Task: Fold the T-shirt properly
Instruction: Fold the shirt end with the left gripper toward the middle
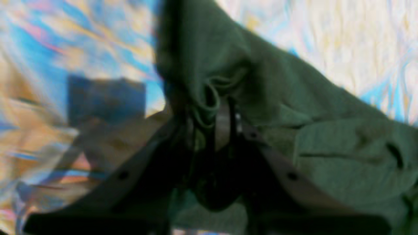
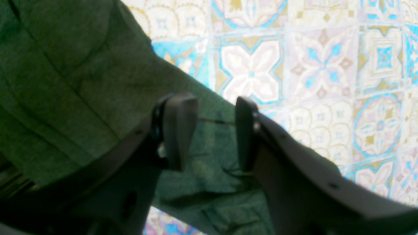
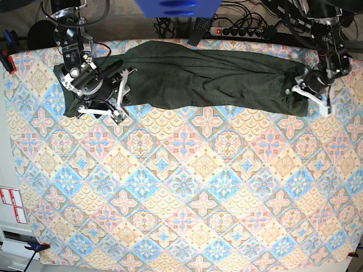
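Observation:
The dark olive T-shirt (image 3: pixel 210 79) lies stretched in a long band across the far part of the table. In the left wrist view its cloth (image 1: pixel 228 65) is bunched and gathered up between the fingers of my left gripper (image 1: pixel 225 120), which is shut on it at the shirt's right end (image 3: pixel 303 90). My right gripper (image 2: pixel 212 130) stands open over the shirt's edge (image 2: pixel 81 81), with the cloth lying below the gap between its two fingers. In the base view that gripper (image 3: pixel 118 97) sits at the shirt's left end.
A tile-patterned cloth (image 3: pixel 181 187) covers the table. A power strip and cables (image 3: pixel 238 31) lie along the back edge, with a blue object (image 3: pixel 176 7) above them. Clamps hold the cloth at the left edge (image 3: pixel 5 59) and front-left corner (image 3: pixel 34 246).

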Controlling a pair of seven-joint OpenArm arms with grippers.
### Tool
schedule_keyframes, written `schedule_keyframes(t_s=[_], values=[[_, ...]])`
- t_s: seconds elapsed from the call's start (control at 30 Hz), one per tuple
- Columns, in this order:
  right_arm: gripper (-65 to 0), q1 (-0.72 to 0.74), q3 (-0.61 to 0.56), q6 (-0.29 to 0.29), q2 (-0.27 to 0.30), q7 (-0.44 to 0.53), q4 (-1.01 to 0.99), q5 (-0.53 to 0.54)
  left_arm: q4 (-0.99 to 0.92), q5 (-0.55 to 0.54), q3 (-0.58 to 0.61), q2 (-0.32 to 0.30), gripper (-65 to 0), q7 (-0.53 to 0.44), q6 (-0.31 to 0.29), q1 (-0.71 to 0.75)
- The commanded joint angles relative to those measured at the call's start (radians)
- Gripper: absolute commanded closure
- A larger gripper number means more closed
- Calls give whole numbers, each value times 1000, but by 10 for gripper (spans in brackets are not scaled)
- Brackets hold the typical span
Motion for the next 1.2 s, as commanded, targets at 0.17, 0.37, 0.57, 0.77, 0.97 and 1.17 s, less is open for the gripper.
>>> schedule_keyframes(t_s=[0.17,0.37,0.57,0.77,0.97,1.17], values=[[-232,6,6,-2,7,13,14,0,13,56,-15,-54,0,-85,-1,-42],[-232,6,6,-2,9,16,16,0,14,70,-15,-85,0,-108,-1,-57],[-232,6,7,-2,9,16,16,-1,181,63,0,-59,0,-99,-1,38],[-232,6,36,-2,12,18,16,-4,410,64,68,64,0,-25,-1,110],[-232,6,116,-2,12,18,16,-1,496,64,85,202,0,64,-1,109],[-232,4,164,-2,12,18,16,-1,496,72,172,279,0,73,5,107]])
